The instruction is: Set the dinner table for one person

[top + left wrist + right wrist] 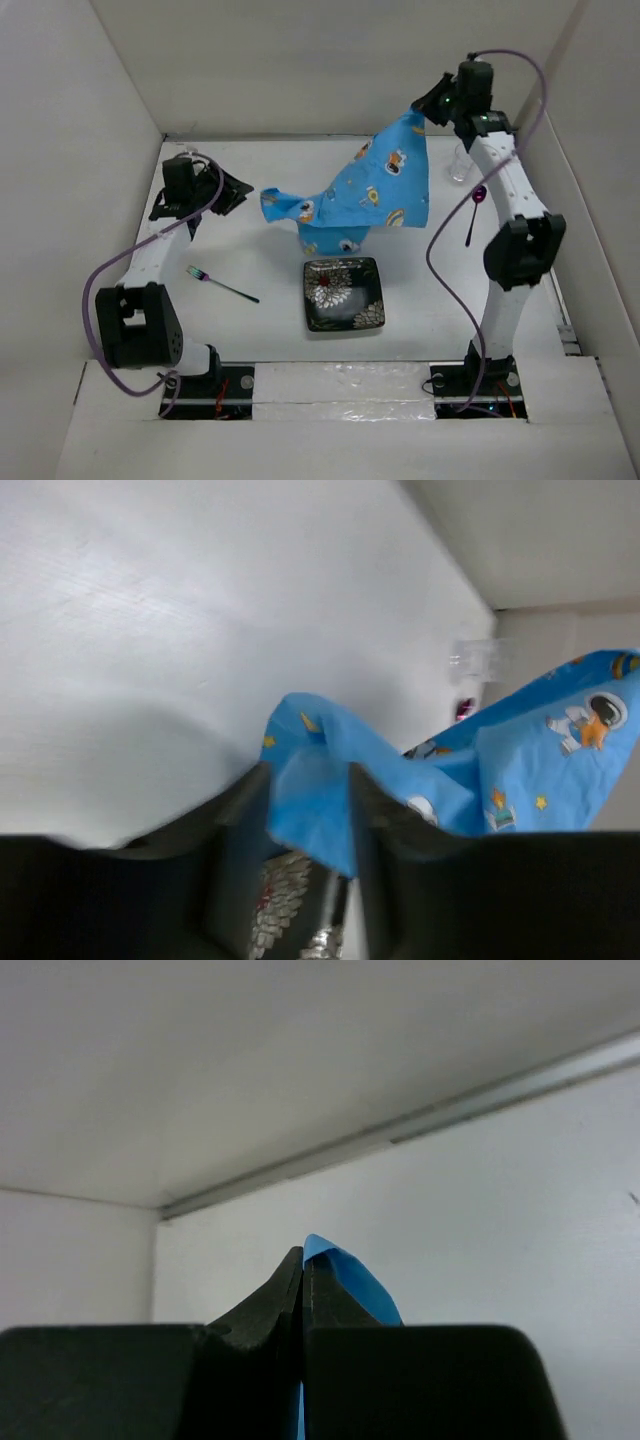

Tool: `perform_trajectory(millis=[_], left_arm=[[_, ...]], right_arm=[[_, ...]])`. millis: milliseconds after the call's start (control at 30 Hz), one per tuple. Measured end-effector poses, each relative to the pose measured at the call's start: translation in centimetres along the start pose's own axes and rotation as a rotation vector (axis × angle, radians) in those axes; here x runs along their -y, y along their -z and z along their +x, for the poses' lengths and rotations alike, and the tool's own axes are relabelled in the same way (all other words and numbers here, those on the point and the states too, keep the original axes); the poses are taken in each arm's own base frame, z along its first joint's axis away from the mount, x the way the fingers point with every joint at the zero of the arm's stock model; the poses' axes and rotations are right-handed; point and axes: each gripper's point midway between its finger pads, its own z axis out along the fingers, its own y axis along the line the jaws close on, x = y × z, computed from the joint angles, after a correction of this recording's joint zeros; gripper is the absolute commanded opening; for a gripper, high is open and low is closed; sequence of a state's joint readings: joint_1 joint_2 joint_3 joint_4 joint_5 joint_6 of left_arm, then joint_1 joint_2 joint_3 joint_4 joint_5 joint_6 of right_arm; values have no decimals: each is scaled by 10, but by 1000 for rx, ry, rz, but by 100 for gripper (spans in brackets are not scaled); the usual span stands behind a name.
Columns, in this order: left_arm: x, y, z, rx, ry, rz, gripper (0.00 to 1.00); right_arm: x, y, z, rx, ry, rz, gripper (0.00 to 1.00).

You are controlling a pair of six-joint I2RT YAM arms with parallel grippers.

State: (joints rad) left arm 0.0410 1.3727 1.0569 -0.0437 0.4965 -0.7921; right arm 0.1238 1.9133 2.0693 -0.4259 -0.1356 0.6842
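From above, the right gripper lifts one corner of a blue cartoon-print cloth over the matte white dinner table, its tail draped beside a black floral square plate; a drag could nudge that plate. The left wrist view shows the left gripper parted just clear of the other corner, seemingly unclamped, so it may slip. The right wrist view shows jaws pinched on fabric.

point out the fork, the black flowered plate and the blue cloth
thin metal fork (222,284), top external view, middle of its handle
square black floral plate (345,293), top external view, its centre
blue cartoon-print cloth (392,190), top external view, the raised hanging panel
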Motion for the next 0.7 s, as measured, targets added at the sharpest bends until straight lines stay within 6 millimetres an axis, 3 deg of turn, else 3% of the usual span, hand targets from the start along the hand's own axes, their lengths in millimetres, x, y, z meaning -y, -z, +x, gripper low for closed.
perform_trajectory(millis=[67, 167, 200, 233, 300, 400, 467, 500, 533, 567, 600, 700], left_arm=[[-44, -17, 20, -55, 39, -109, 47], [-86, -19, 45, -114, 73, -232, 50], [-93, -18, 48, -119, 72, -256, 50], [-95, -16, 49, -114, 63, -268, 50], [-94, -13, 46, -88, 13, -282, 50], [-79, -12, 41, -58, -117, -321, 50], [-51, -25, 41, -68, -240, -319, 50], [-32, -37, 41, -71, -306, -300, 49], [-32, -38, 38, -59, -352, -318, 49], [-5, -63, 42, -71, -409, -276, 49], [2, -77, 45, -75, -463, -279, 49], [-5, -113, 51, -113, -576, -326, 49]], right_arm=[[48, -47, 44, -101, -18, 89, 2], [112, -87, 110, -244, -44, 210, 27], [128, -93, 126, -285, -44, 242, 36], [133, -90, 131, -306, -41, 256, 56], [153, -90, 151, -350, -38, 301, 65], [152, -67, 146, -341, -16, 322, 70], [141, -44, 132, -311, 1, 322, 67], [132, -31, 121, -281, 11, 311, 58], [125, -17, 112, -251, 20, 299, 27], [117, -1, 105, -227, 26, 294, 8], [110, 14, 98, -191, 32, 281, 0], [100, 59, 95, -142, 34, 254, 0]])
